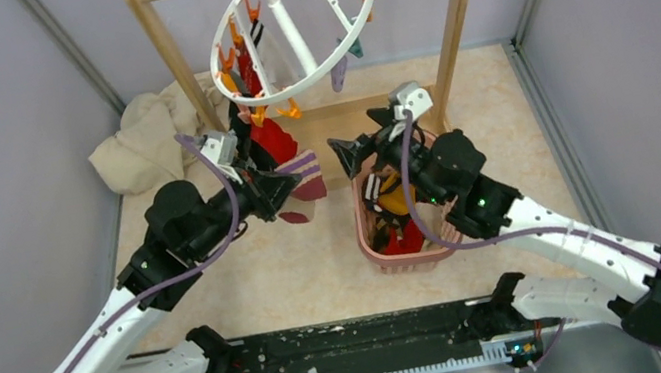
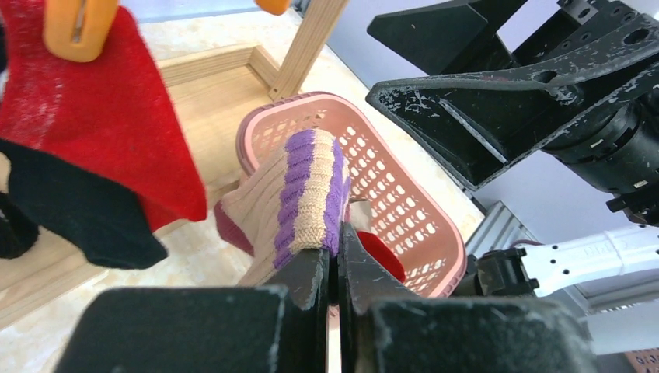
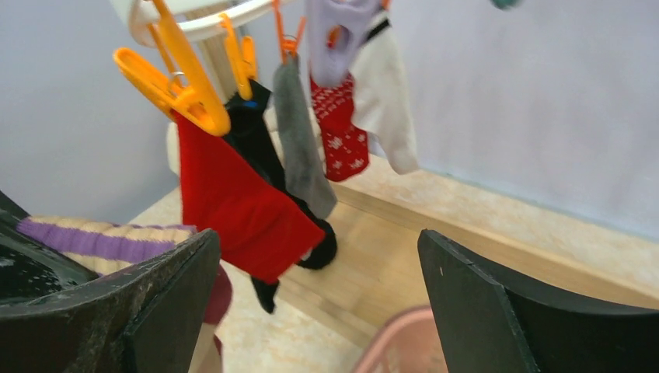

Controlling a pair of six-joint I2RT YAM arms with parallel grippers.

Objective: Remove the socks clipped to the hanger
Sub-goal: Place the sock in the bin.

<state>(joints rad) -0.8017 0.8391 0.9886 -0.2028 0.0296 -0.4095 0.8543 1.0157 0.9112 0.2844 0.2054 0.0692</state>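
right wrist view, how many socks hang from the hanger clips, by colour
plain red sock: 1
black sock: 2
grey sock: 1
red sock with white pattern: 1
white sock: 1
total: 6

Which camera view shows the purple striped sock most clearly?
The left wrist view: the purple striped sock fills the middle, close and sharp, pinched in the left gripper. The top external view shows the sock small, partly under that gripper. The right wrist view shows only a strip at its left edge.
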